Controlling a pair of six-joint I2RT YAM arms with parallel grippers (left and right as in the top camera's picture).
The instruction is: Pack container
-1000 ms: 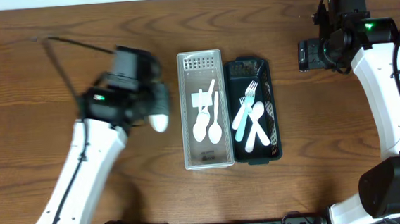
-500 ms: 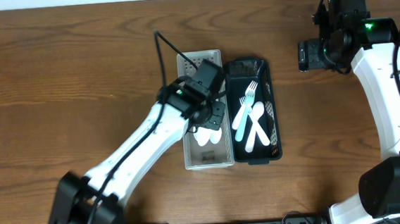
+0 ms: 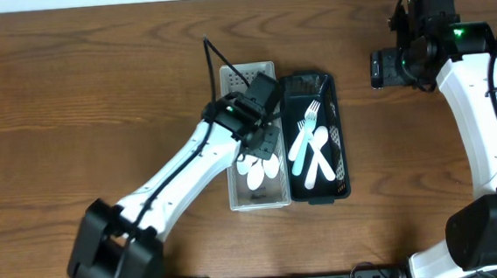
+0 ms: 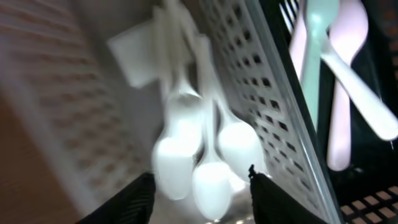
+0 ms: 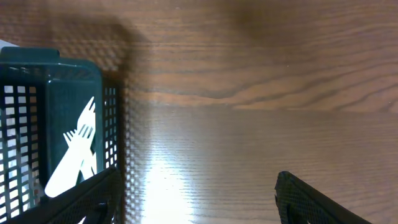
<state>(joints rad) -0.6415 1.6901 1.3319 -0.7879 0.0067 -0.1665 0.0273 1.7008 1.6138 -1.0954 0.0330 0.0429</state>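
A white perforated basket [image 3: 248, 73] holds several white spoons [image 3: 260, 167] and a small white card. My left gripper [image 3: 267, 140] hangs low over it. In the left wrist view its jaws [image 4: 202, 199] stand apart, open, with the white spoon bowls [image 4: 211, 183] lying on the basket floor just below them. Next to it on the right, a dark green basket [image 3: 335, 107] holds white, mint and pink forks and spoons [image 3: 311, 143]. My right gripper [image 3: 382, 68] hovers over bare table to the right of the dark basket [image 5: 50, 93], open wide with nothing between its fingers [image 5: 199, 202].
The two baskets stand side by side mid-table, touching along their long walls. Brown wooden table [image 3: 95, 71] stretches to the left and to the right of them. The left arm lies diagonally across the table's lower left.
My left arm swung from the table's left side, carrying a white spoon, to over the white basket. Its jaws have opened and the spoon lies among the others. The right arm has not moved.
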